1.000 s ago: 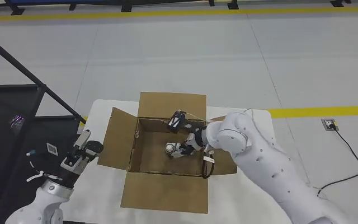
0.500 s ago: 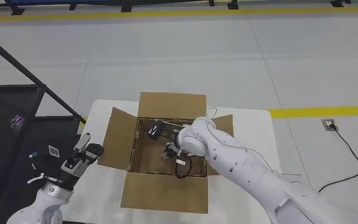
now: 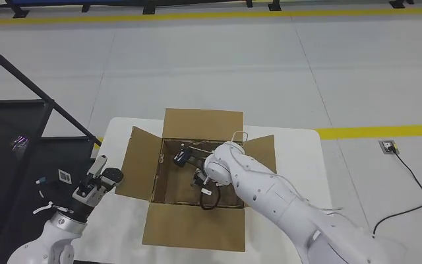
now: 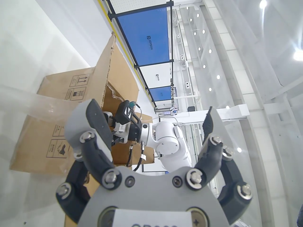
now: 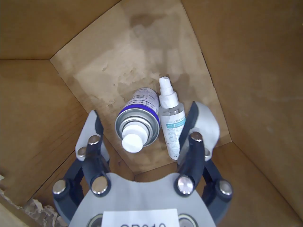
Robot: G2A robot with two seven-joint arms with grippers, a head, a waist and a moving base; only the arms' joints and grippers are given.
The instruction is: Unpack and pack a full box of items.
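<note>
An open cardboard box (image 3: 145, 158) stands on the white table with its four flaps spread. On its floor a silver spray can (image 5: 138, 119) with a blue band and white nozzle stands beside a clear spray bottle (image 5: 172, 119) lying flat. My right gripper (image 5: 144, 124) hangs open inside the box above both, its fingers (image 5: 200, 121) straddling them with nothing held; the top view shows it (image 3: 196, 178) down in the box. My left gripper (image 4: 153, 124) is open and empty beside the box's left flap, by the table's left edge (image 3: 99, 185).
The box walls (image 5: 248, 48) close in tightly around the right gripper. A black frame (image 3: 26, 86) and dark surface (image 3: 39, 165) with small items lie left of the table (image 3: 293, 142). Bare table shows right of the box.
The right arm has moved lower into the box, its gripper shifting only slightly left and staying near the middle. The left arm has barely moved.
</note>
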